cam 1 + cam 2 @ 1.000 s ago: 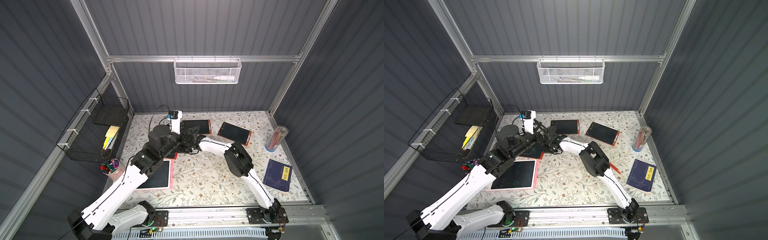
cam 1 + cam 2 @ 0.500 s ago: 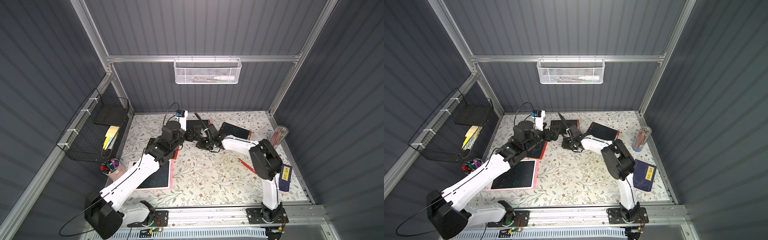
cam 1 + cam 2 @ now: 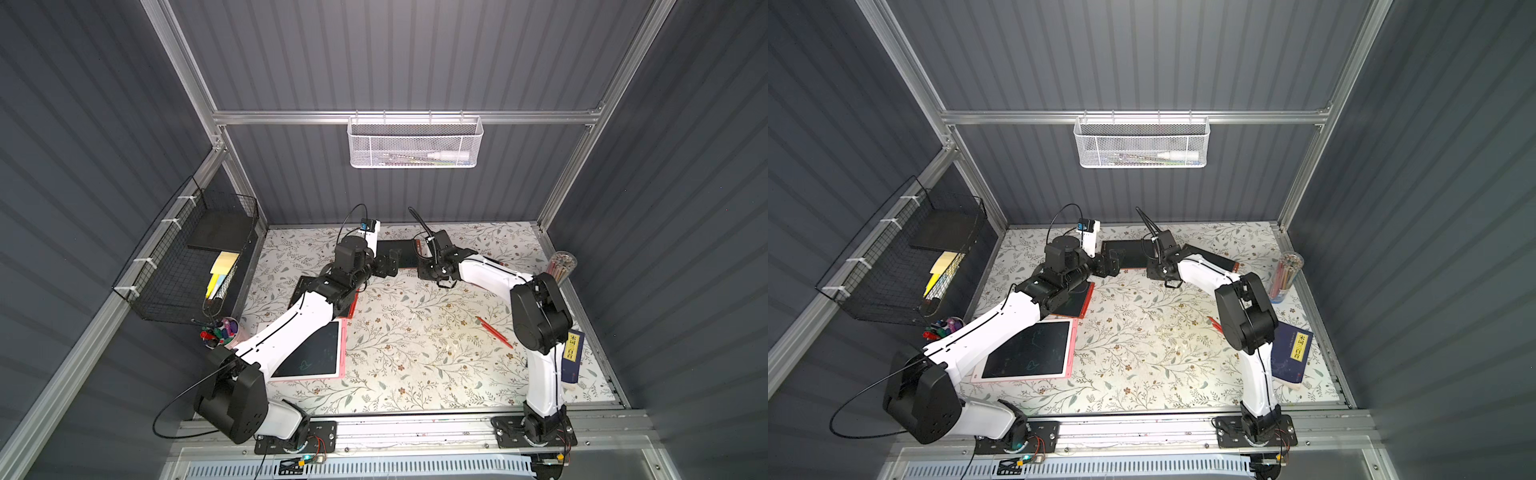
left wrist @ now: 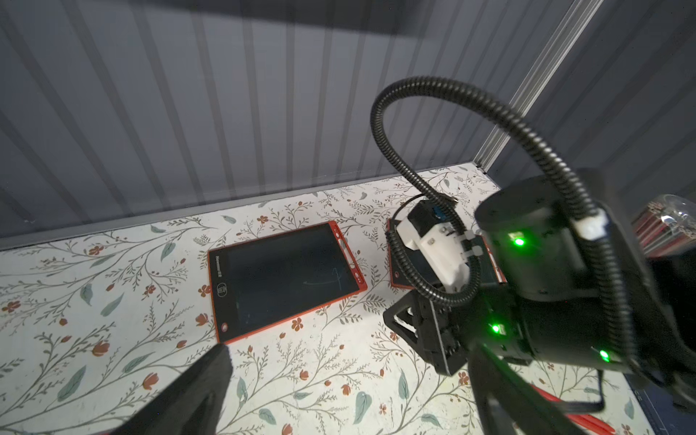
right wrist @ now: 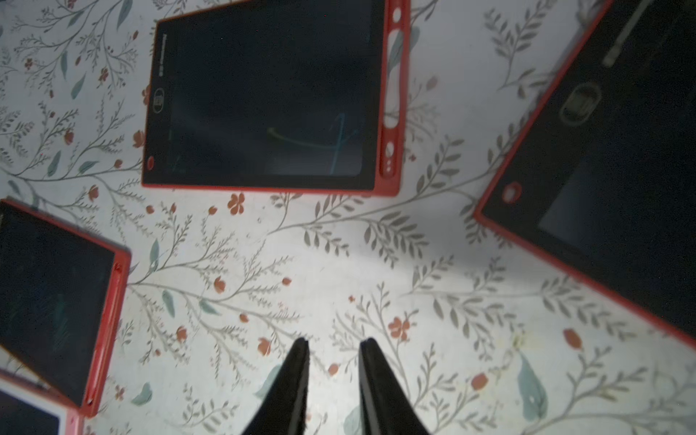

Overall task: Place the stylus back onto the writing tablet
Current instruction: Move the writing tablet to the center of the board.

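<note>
In a top view the floral surface (image 3: 415,345) carries a pink-framed writing tablet (image 3: 320,353) at lower left. Near the upper centre lie a central red tablet (image 3: 405,255), a left red tablet (image 3: 1077,303) and a right red tablet (image 3: 1212,254). A red stylus (image 3: 493,332) lies right of centre, with a blue book (image 3: 572,353) and a pencil jar (image 3: 561,266) at the right edge.

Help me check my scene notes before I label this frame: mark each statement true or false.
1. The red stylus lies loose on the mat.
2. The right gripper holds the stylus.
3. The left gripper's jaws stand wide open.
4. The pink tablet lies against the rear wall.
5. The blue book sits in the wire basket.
1. True. The red stylus lies on the floral mat, in neither gripper.
2. False. The right gripper has its jaws narrowly apart, with nothing between them.
3. True. The left gripper is wide open and empty.
4. False. The pink tablet lies front-left, partly under the left arm.
5. False. The blue book lies on the mat at its right edge.
</note>
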Robot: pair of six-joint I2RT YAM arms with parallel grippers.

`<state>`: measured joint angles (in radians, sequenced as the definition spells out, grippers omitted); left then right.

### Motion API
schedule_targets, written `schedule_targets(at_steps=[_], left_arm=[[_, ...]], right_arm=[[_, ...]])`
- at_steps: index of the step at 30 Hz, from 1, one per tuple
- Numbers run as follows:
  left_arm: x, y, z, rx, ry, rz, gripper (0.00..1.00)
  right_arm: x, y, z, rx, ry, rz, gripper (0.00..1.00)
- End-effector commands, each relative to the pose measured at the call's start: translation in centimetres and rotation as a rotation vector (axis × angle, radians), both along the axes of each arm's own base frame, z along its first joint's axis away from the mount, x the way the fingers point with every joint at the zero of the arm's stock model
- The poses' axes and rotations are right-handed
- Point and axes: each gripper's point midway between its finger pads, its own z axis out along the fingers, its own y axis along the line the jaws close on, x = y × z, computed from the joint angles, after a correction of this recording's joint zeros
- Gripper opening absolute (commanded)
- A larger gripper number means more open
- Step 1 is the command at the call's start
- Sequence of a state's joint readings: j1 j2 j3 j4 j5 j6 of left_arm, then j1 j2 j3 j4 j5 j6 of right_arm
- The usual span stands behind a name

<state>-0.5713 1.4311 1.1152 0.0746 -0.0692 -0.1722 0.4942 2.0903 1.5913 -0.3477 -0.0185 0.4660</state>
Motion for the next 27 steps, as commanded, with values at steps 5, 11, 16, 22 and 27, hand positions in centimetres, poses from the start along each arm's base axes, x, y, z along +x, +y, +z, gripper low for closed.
schedule_targets(at_steps=[5,11,16,22,27], left_arm=[[-0.8,0.0,-0.7,0.025,-0.035,-0.046,0.99],[-1.1,0.4,-0.9,0.021,-0.027,-0.035,0.99],[-1.5,0.6,-0.8,0.016,-0.03,-0.035,0.99],[-2.1,1.0,-1.1,0.013,-0.018,-0.029,0.99],[-2.3,1.2,-0.9,0.008,-0.015,-0.027,0.99]], right_arm=[[4.9,-2.0,-1.1,-0.11,-0.039,-0.052,0.24],[7.5,-1.8,-1.8,-0.098,-0.043,-0.049,0.23],[8.3,-1.5,-2.6,-0.112,-0.035,-0.032,0.22],[9.3,-0.9,-3.6,-0.104,-0.03,-0.027,0.22],[9.7,-1.0,-4.6,-0.11,-0.028,-0.037,0.22]])
